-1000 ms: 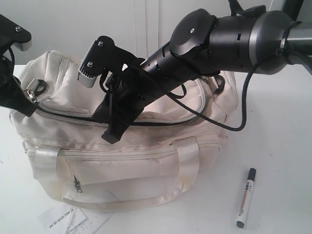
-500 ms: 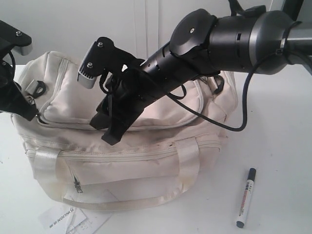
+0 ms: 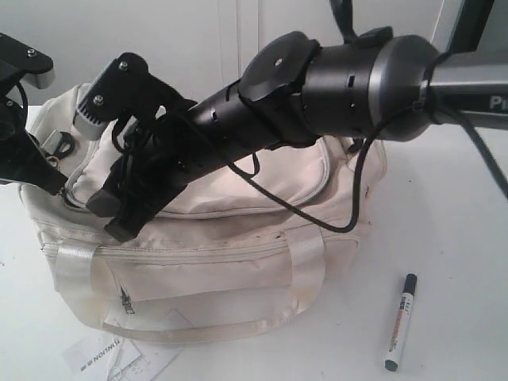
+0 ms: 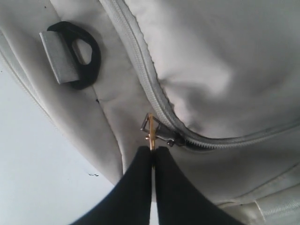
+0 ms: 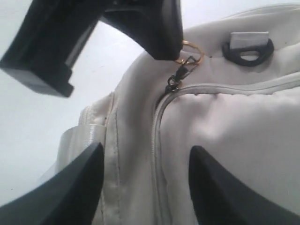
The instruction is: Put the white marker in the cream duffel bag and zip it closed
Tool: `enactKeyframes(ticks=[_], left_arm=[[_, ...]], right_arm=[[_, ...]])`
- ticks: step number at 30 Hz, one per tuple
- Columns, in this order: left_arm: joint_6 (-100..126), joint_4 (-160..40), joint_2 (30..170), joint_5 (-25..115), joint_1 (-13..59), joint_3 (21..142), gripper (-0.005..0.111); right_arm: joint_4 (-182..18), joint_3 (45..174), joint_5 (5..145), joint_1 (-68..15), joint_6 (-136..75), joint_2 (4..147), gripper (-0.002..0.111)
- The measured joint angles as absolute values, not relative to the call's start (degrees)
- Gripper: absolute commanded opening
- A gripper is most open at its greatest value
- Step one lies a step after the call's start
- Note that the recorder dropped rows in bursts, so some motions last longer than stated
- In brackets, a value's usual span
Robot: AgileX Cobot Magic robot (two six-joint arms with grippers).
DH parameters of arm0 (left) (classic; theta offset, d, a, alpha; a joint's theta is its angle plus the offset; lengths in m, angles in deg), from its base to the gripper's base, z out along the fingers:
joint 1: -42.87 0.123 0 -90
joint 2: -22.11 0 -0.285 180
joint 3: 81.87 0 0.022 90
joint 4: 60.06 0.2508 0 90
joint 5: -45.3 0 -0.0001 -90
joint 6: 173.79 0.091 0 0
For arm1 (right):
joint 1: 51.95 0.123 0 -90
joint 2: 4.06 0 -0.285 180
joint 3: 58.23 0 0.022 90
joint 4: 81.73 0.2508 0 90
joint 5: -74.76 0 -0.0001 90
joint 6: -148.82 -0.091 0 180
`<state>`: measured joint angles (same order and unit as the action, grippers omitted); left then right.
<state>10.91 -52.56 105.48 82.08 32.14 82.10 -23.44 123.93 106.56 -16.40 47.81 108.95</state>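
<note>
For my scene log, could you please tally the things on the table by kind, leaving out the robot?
cream duffel bag: 1
white marker: 1
printed paper slip: 1
Total: 3

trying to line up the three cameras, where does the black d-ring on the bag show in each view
Exterior view: black D-ring at the left end of the cream duffel bag, beside the left gripper.
Left wrist view: D-ring on cream fabric beyond the fingertips, beside the zip.
Right wrist view: D-ring just past the zip pull, beside the zip.
Shared landmark: left gripper shut on the zip pull.
</note>
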Motion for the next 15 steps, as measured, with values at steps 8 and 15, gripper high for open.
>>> enactKeyframes(ticks=[8, 15], left_arm=[[10.9, -52.8, 105.5, 82.1, 32.1, 82.1, 0.000], [10.9, -53.0, 105.5, 82.1, 32.1, 82.1, 0.000]], right_arm=[[-23.4, 123.9, 103.6, -15.4, 49.4, 112.1, 0.052], [-23.4, 123.9, 101.4, -15.4, 49.5, 113.7, 0.052]])
